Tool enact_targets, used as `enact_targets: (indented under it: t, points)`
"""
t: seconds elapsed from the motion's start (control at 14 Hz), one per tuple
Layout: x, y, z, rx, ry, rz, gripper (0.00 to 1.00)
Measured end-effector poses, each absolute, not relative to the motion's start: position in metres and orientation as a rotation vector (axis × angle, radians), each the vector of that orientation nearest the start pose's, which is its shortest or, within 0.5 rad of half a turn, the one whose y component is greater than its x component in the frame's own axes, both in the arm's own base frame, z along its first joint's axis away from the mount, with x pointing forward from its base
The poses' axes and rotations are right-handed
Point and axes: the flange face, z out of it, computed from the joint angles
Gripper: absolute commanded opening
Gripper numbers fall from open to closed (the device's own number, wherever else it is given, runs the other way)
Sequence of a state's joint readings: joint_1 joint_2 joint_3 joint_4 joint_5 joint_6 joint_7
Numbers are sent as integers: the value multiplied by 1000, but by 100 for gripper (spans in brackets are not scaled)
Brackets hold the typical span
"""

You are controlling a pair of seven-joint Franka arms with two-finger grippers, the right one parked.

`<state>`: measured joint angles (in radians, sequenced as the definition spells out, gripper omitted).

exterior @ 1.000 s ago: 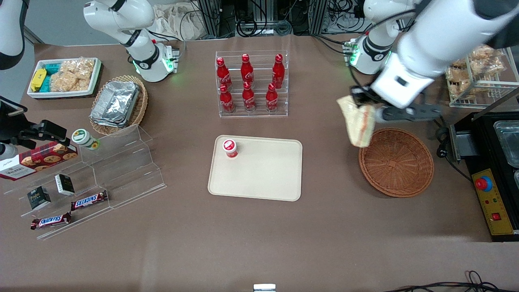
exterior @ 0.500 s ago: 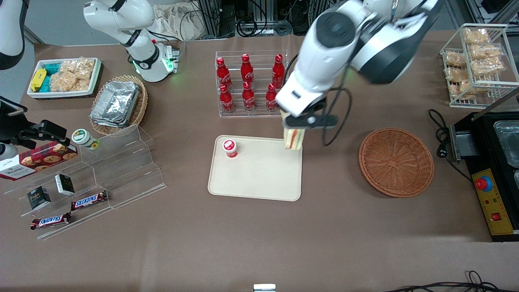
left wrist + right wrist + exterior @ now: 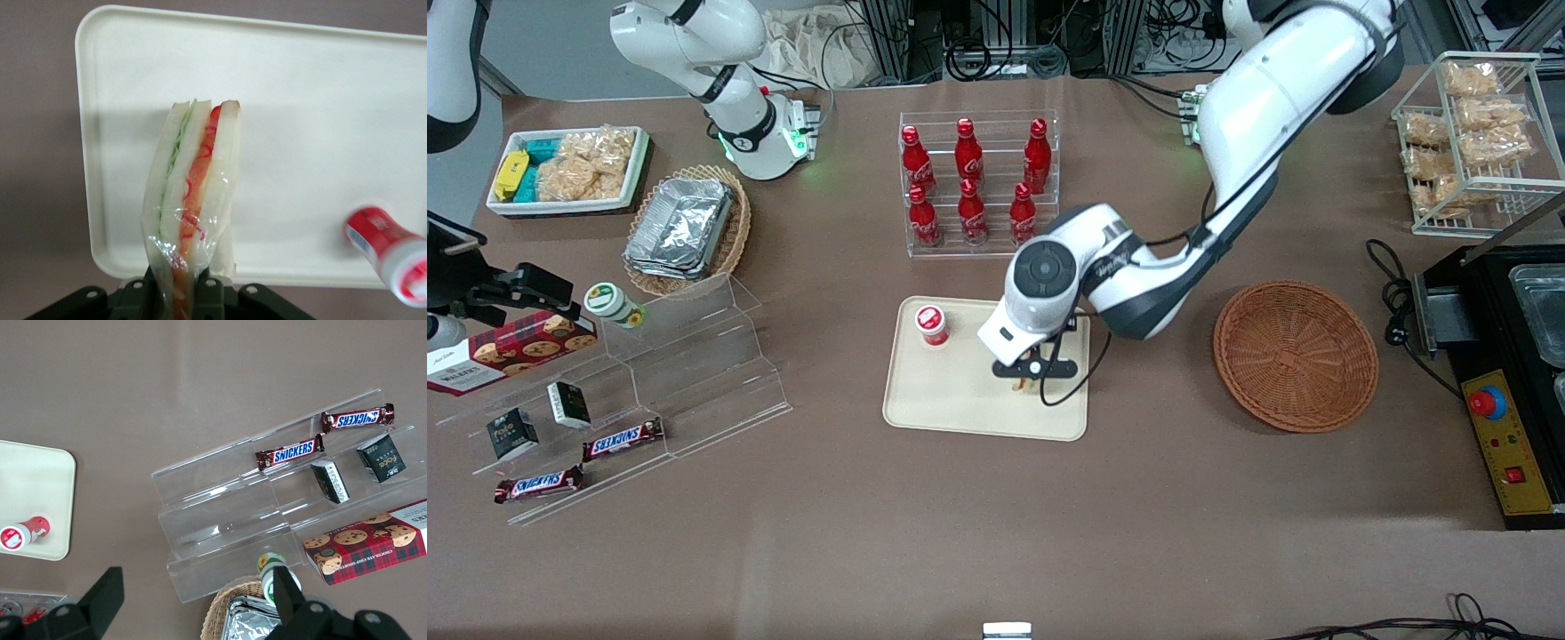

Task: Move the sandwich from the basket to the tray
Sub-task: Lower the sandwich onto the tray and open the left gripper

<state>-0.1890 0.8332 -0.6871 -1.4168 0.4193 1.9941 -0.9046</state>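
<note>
Wrist view shows your gripper (image 3: 185, 293) clamped on the sandwich (image 3: 192, 200) over the tray (image 3: 333, 87), standing on edge with its long axis running straight out from the jaws, so letting go early could topple it toward the red-capped bottle (image 3: 390, 253) or rim.

- In the front view the left arm's wrist covers nearly all of the sandwich (image 3: 1021, 384); only a sliver shows over the tray (image 3: 925, 404).
- The gripper (image 3: 179, 293) is cut off by the wrist picture's edge, as is the sandwich's gripped end.
- The red-capped bottle (image 3: 390, 255) on the tray is blurred and partly cropped.
</note>
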Motion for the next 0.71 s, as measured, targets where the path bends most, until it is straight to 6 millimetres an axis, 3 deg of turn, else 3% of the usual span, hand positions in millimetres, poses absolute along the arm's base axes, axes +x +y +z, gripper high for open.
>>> enact_targets:
  t: [0.21, 0.29, 0.36, 0.43, 0.5, 0.71]
  points:
    - [566, -438, 244, -3137, 36, 195, 25]
    - [570, -433, 239, -3123, 45, 179, 31]
    - [571, -431, 235, -3116, 52, 173, 43]
    - [571, -432, 234, -3114, 58, 167, 65]
    - [571, -432, 235, -3113, 61, 163, 100]
    - [573, -432, 237, -3114, 62, 153, 100]
